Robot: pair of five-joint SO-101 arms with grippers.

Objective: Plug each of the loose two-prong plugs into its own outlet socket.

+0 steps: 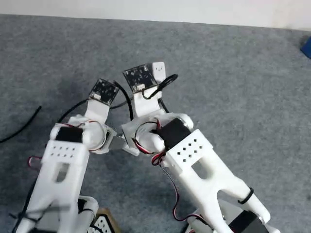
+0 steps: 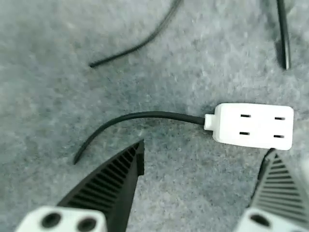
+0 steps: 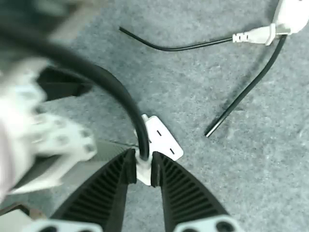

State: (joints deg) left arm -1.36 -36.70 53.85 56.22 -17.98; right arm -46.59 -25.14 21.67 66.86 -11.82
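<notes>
My right gripper [image 3: 143, 154] is shut on a white plug. Its black cord [image 3: 120, 96] arcs back past the gripper. A white socket block [image 1: 159, 70] pokes out beyond the right arm [image 1: 187, 145] in the high view. My left gripper [image 2: 205, 150] is open just above the carpet, close to a second white socket block [image 2: 253, 125] lying flat with several slots up. A white plug [image 3: 251, 35] with a black cord sits against another white block [image 3: 292, 17] farther off.
Loose black cord ends lie on the grey carpet [image 2: 135, 46], [image 2: 282, 34], [image 3: 241, 96]. Another black cable [image 1: 19, 127] lies at the left. The left arm [image 1: 68, 145] stands close beside the right arm. A blue object [image 1: 307, 46] sits at the right edge.
</notes>
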